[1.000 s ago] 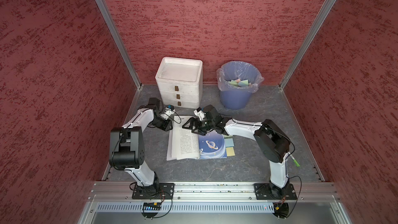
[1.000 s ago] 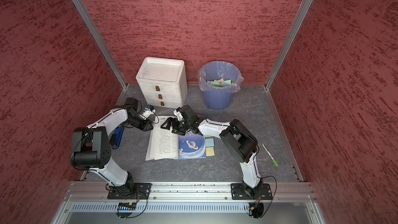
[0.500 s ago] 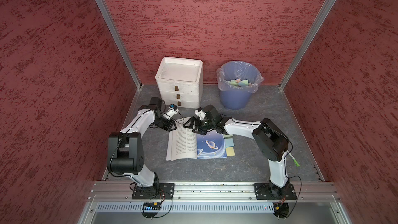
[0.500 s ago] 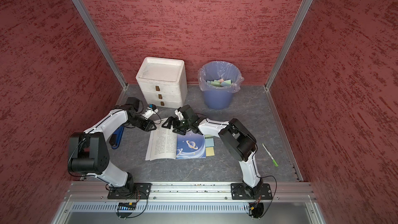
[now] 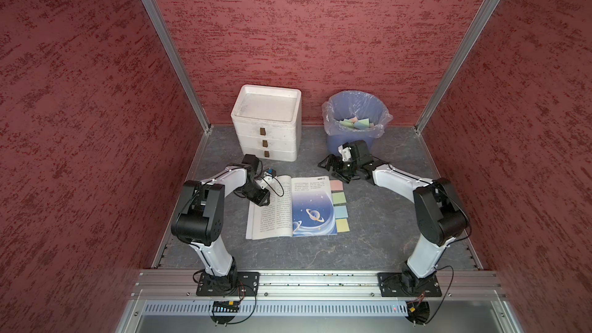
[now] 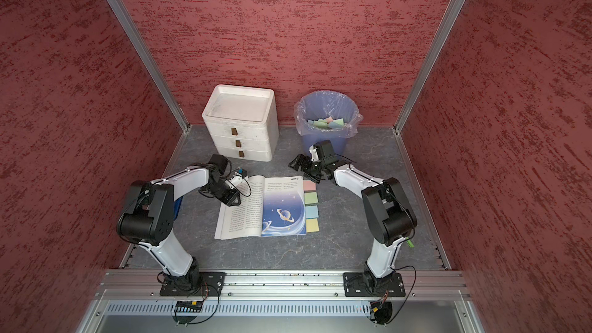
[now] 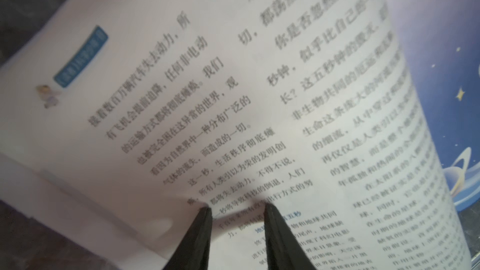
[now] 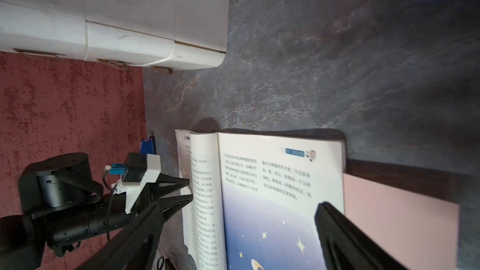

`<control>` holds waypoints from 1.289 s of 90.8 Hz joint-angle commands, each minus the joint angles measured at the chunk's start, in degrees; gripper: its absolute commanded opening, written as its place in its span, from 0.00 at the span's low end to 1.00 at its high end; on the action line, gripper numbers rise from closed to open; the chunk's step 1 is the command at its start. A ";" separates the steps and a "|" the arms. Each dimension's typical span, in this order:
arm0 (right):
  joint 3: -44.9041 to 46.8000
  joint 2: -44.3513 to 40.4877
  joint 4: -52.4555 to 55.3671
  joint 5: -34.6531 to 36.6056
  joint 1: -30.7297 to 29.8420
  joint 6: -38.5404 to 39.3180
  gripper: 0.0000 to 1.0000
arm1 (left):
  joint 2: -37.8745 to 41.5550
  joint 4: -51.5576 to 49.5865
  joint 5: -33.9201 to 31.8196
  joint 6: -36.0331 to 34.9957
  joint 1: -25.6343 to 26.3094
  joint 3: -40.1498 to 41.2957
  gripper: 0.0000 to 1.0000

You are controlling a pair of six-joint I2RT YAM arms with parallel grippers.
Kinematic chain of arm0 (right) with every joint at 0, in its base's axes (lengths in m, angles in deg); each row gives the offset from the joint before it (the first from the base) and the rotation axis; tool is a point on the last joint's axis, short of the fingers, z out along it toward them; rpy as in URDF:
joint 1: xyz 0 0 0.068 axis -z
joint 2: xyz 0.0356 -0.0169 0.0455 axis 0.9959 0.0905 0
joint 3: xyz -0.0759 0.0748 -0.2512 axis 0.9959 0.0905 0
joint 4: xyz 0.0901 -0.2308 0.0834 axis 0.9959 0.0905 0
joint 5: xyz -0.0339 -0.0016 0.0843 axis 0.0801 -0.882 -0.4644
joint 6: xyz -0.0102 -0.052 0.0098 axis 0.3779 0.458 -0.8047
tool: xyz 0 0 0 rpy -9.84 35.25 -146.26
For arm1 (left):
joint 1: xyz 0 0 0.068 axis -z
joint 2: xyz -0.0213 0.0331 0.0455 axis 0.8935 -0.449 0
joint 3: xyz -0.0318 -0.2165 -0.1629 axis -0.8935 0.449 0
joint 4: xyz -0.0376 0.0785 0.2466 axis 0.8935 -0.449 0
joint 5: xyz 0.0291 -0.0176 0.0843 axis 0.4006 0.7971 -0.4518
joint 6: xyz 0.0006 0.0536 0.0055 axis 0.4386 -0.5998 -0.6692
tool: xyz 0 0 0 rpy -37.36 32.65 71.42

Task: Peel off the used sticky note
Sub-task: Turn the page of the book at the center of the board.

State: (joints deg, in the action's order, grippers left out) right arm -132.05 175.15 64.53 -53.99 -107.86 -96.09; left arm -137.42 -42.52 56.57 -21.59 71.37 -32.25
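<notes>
The open book carries printed Chinese text. On its left-hand page, lines such as 接着数百万辆汽车失去动力 and 生活秩序彻底瘫痪 can be made out, with a small blue heading ending 五秒 lower down. The blue header tab near that page's top corner is too blurred to read.

Four square sticky notes lie in a column along the right edge of the open book, each partly tucked under its page: a pink note at the far end, then a green note, a blue note and a yellow note nearest the front. All lie flat.
</notes>
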 commanded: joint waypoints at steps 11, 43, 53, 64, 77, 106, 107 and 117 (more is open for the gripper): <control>0.72 3.18 0.71 0.29 -0.24 2.13 0.95 | -1.76 2.29 -4.63 -0.79 0.07 1.10 0.37; 3.86 4.91 -2.65 -1.19 -0.49 0.81 0.94 | -1.83 2.04 -4.20 -0.72 0.58 0.85 0.36; 3.70 5.11 -3.20 -1.76 -1.31 0.79 0.94 | -1.84 2.25 -4.19 -0.73 0.64 0.71 0.36; 3.57 5.11 -3.68 -2.27 -2.31 0.66 0.94 | -1.83 2.26 -4.11 -0.72 0.66 0.63 0.36; 3.57 4.86 -4.09 -2.36 -3.00 0.53 0.94 | -1.85 2.22 -4.02 -0.81 0.65 0.54 0.36; 3.02 2.35 -3.09 -1.87 -5.25 0.76 0.93 | -1.59 2.33 -3.80 -0.88 0.65 0.54 0.36; 2.90 2.23 -2.96 -1.71 -5.34 0.82 0.93 | -1.59 2.36 -3.78 -0.87 0.65 0.54 0.36; 2.24 0.64 -0.63 0.01 -6.63 1.59 0.93 | -1.44 2.31 -3.64 -0.92 0.64 0.33 0.36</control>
State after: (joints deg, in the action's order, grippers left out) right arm -128.66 179.00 62.14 -55.41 -112.95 -95.32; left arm -137.42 -42.52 55.44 -21.62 72.01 -32.36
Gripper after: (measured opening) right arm 0.929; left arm 0.359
